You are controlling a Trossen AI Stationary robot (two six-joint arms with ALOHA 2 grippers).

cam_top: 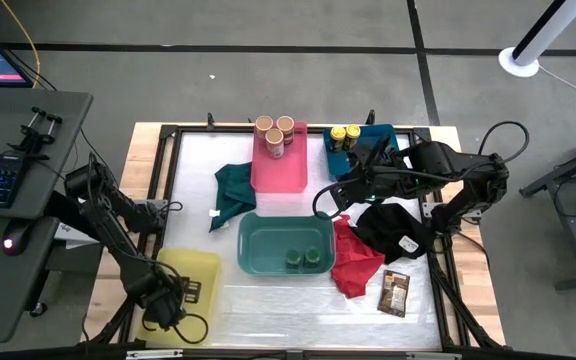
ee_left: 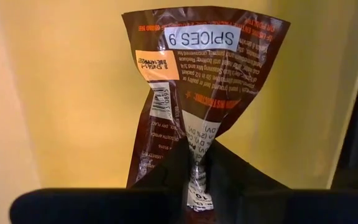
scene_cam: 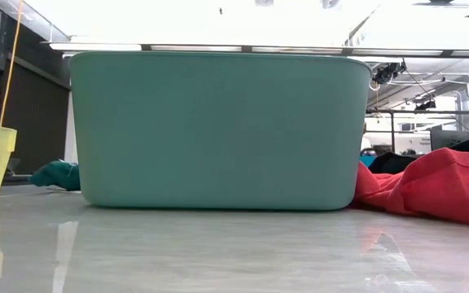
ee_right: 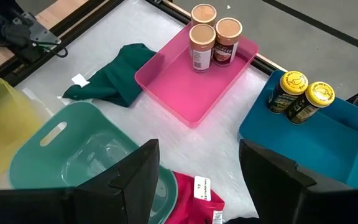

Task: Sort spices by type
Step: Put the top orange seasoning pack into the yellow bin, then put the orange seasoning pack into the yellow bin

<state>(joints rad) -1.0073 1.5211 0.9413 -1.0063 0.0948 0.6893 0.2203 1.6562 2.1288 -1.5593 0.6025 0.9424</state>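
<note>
My left gripper [ee_left: 197, 180] points down into the yellow bin [cam_top: 203, 265] at the table's near left and is shut on a brown spice packet [ee_left: 204, 68]. My right gripper [ee_right: 197, 155] hangs open and empty above the table between the teal bin [cam_top: 283, 245] and the blue bin [cam_top: 368, 150]. Three tan-lidded jars [cam_top: 275, 132] stand in the pink bin [cam_top: 280, 172]. Two yellow-lidded jars [cam_top: 345, 136] are in the blue bin, and two green-lidded jars [cam_top: 303, 258] in the teal bin. A second brown packet [cam_top: 395, 293] lies flat on the table at the near right. My left gripper pinches one end of the packet [ee_left: 197, 158] between its two fingers, coming from above and pointing down. The foil is crumpled narrow at the fingers and fans out wide below them. The packet hangs inside the yellow bin; whether its lower end touches the bin's floor I cannot tell.
A red cloth [cam_top: 353, 262] and a black cloth [cam_top: 398, 228] lie bunched at the right, between the teal bin and the loose packet. A dark green cloth [cam_top: 233, 192] lies left of the pink bin. In the low view the teal bin [scene_cam: 218, 130] fills the middle.
</note>
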